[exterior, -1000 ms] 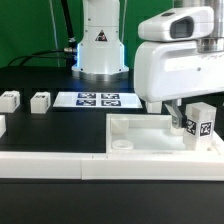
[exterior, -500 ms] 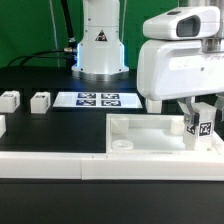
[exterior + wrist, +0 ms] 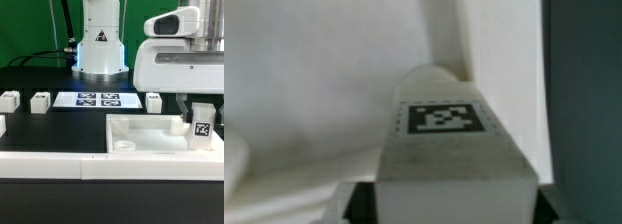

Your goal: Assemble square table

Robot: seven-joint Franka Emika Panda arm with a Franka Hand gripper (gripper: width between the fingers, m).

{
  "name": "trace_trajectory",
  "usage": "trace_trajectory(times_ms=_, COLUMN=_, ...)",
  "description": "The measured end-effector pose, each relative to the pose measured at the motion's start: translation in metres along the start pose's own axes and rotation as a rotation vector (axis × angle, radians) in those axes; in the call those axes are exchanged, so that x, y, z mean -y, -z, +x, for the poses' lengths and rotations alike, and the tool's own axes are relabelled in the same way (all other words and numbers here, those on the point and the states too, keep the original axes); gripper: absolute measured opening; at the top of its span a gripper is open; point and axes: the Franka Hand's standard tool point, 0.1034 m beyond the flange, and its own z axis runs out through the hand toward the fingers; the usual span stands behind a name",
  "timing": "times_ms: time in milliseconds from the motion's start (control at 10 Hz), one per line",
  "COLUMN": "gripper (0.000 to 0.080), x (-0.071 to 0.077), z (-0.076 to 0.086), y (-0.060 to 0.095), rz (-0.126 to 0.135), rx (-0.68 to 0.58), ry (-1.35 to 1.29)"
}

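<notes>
The square table's white slab (image 3: 150, 136) lies rim-up near the front, with a round socket (image 3: 124, 145) in its near corner. My gripper (image 3: 201, 108) is shut on a stubby white tagged leg (image 3: 201, 126), which stands upright over the slab's corner at the exterior view's right. In the wrist view that leg (image 3: 445, 130) fills the middle, tag facing the camera, with a dark finger (image 3: 358, 203) on each side of it and the white slab (image 3: 313, 90) beneath. Three loose legs stand behind: two (image 3: 9, 100) (image 3: 40, 101) at the exterior view's left and one (image 3: 154, 102) by the arm.
The marker board (image 3: 97, 99) lies flat in front of the robot base (image 3: 100, 45). A long low white barrier wall (image 3: 50, 163) runs along the front edge. Another white piece (image 3: 2, 125) shows at the exterior view's left edge.
The jaws closed onto the leg, and the hand turned. A loose leg behind the arm has come into sight.
</notes>
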Motion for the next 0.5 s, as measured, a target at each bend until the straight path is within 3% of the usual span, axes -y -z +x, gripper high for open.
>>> trace_trajectory(times_ms=300, gripper=0.0290, x=-0.0020, z=0.0031, y=0.0000, rz=-0.035, rx=0.000, ry=-0.495)
trace_trajectory(times_ms=500, gripper=0.0290, x=-0.0037, z=0.0042, y=-0.0003, rz=-0.030, rx=0.004, ry=-0.597)
